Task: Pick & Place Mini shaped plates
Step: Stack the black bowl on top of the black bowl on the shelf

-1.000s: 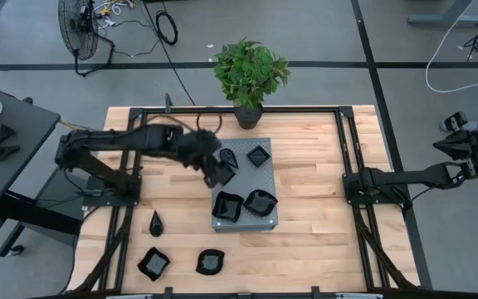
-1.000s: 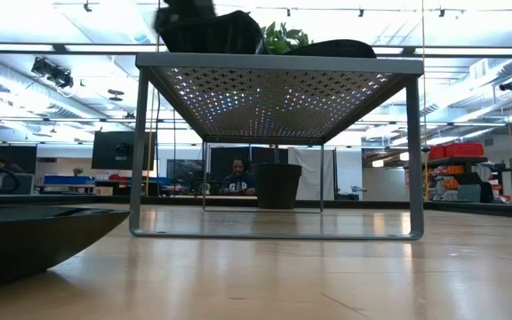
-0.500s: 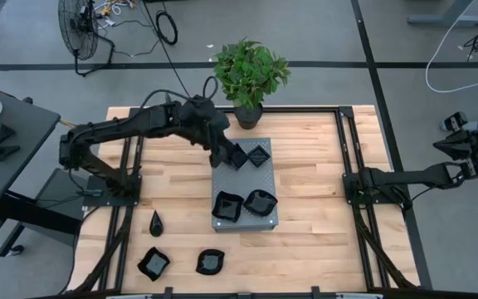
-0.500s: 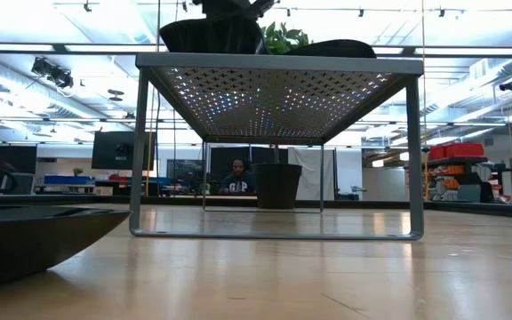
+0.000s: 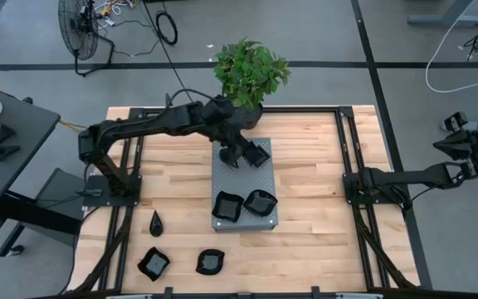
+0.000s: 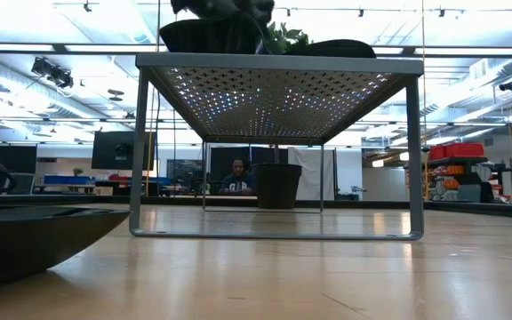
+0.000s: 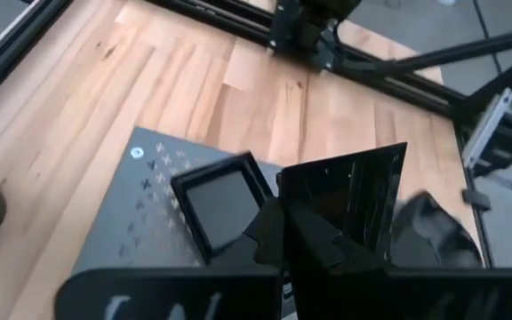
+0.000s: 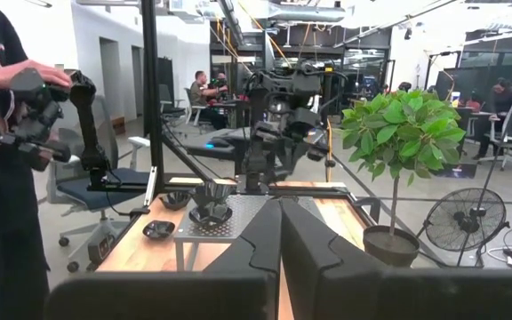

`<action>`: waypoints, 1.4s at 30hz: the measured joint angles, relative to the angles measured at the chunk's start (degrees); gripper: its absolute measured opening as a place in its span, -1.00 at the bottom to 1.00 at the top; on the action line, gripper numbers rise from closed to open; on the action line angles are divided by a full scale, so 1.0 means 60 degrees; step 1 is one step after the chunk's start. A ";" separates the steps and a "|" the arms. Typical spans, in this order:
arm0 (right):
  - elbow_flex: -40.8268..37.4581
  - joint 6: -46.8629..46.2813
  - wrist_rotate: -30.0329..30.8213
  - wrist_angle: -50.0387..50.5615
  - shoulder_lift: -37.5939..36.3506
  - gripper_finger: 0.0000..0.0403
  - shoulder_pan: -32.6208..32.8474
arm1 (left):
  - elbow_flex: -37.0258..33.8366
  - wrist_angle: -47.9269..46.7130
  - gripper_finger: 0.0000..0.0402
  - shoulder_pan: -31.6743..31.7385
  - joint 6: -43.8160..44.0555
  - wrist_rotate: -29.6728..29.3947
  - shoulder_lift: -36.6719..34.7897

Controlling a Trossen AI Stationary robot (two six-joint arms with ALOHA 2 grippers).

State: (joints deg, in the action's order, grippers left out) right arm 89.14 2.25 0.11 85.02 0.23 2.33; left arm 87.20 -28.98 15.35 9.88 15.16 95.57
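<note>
The mini shaped plates are glossy black dishes. My left gripper is shut on a square one over the far end of the grey perforated slab. Another square plate rests flat on the slab right beside it. Two more plates sit at the slab's near end. A teardrop plate and two others lie on the wooden table at the near left. My right gripper waits shut and level beyond the table's right side. My left gripper pinches the square plate by its rim, near one corner, between its two fingers. The fingers slant down from the table's left. The plate stands tilted on edge in the hold, its hollow face toward the wrist camera, above the slab.
A potted plant stands at the table's far edge just behind the slab. The slab stands on thin legs above the table. Black frame rails run along the table's sides. A person sits beyond the table.
My left gripper has carried the square plate toward the table's right and far edges, from the slab's left side to over its far end beside the other square plate. Its wrist has rolled, tipping the plate. It stays shut.
</note>
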 joint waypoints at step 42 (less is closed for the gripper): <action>0.0000 -0.0002 0.0000 -0.0027 0.0000 -0.92 0.0002 | -0.0044 0.1072 -0.92 0.0613 0.2427 0.0944 0.1770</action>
State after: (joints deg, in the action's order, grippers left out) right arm 89.14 2.24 0.11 84.86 0.23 2.34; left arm 86.94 -22.55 19.03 24.44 20.82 106.19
